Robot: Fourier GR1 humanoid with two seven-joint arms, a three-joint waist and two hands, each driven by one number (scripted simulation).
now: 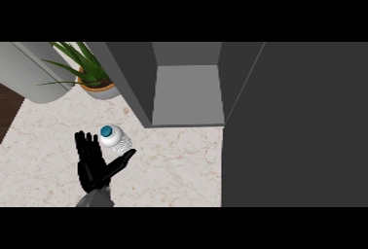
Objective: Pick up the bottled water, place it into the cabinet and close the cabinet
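Head view: bottled water [114, 138] upright on counter [173, 165], toward its left edge, just before open cabinet [185, 92]. Left hand [93, 163] spread flat, fingers straight, bottle between fingers and thumb (contact hard to judge). Not yet lifted; placing and closing outstanding. Cabinet door [295, 126] swung open, covering counter's right side. Right hand absent. Potted plant [90, 73] at back left corner

A potted plant [92, 73] is standing at the far left of the marbled desk [173, 165], beside a pale rounded column [36, 73].
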